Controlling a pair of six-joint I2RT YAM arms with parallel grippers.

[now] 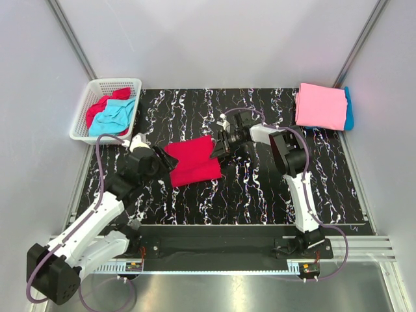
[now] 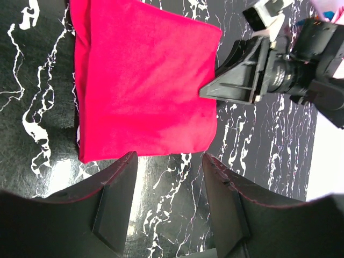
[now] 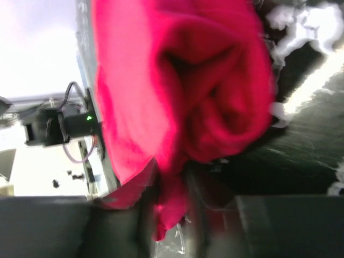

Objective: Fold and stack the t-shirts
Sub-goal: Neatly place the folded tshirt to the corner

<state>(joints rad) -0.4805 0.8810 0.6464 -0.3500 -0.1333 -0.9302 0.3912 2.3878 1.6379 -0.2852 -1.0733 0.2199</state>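
A folded crimson red t-shirt [image 1: 193, 162] [image 2: 145, 86] lies on the black marbled mat. My left gripper [image 1: 162, 162] [image 2: 169, 158] stands open just off the shirt's left edge, with only bare mat between its fingers. My right gripper [image 1: 216, 153] [image 3: 172, 180] is at the shirt's right edge, its fingers closed on a bunched fold of the red cloth [image 3: 177, 80]; that view is blurred. At the back right, a folded pink t-shirt [image 1: 320, 105] rests on a turquoise blue one [image 1: 350, 108].
A white lattice basket [image 1: 97, 86] at the back left holds a crumpled red t-shirt [image 1: 99, 108] and a turquoise one [image 1: 114, 118]. Grey walls close in the table on three sides. The arms' base rail [image 1: 214, 247] runs along the near edge.
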